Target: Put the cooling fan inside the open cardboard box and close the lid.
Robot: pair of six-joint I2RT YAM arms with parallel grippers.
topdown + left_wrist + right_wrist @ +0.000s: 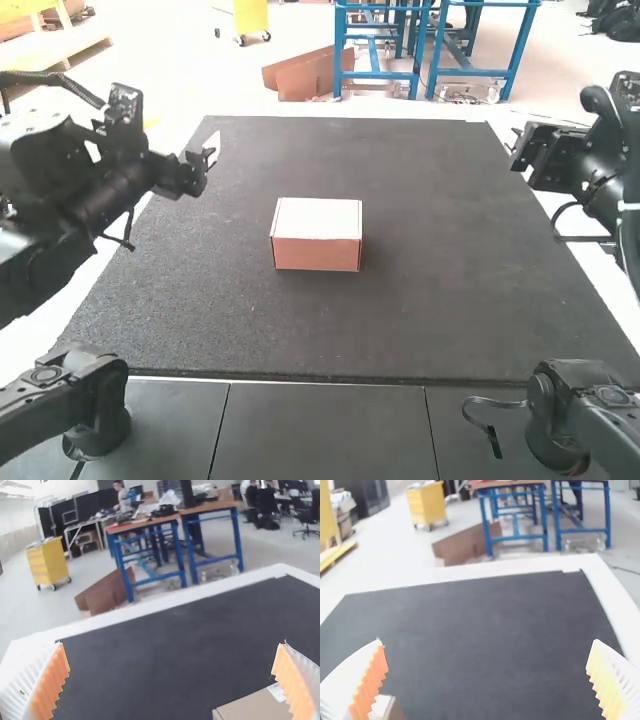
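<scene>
**Closed box mid-mat, both end effectors spread wide off to the sides**

Going from the biggest thing down. The white bench (592, 262) is mostly covered by a black mat (450, 290). The high view gives the whole layout.

The left arm (90, 190) sits over the mat's left edge. The right arm (600, 170) is up by the far right corner. Both are well apart from the box.

The cardboard box (317, 233) sits square in the middle of the mat with its lid down flat. Can't tell what's inside it.

From up top, the left end effector (205, 158) points in toward the mat and the right end effector (522, 148) hangs at the mat's edge. You can't judge the finger gap well from there.

The wrist views sort that out. The left end effector (171, 647) has its white ribbed fingers spread far apart with bare mat between them and nothing pinched. The right end effector (487, 642) is just as wide, also holding nothing.

The orange pads (50, 685) are toothed, and it's the same on the right (367, 685).

The left wrist view catches a corner of the box (250, 709) just beside one finger, with a small pale label (276, 691) on top. The right wrist view has a tiny tan corner (387, 709) next to a finger. It's probably the box too, but it's too small to be sure.
</scene>
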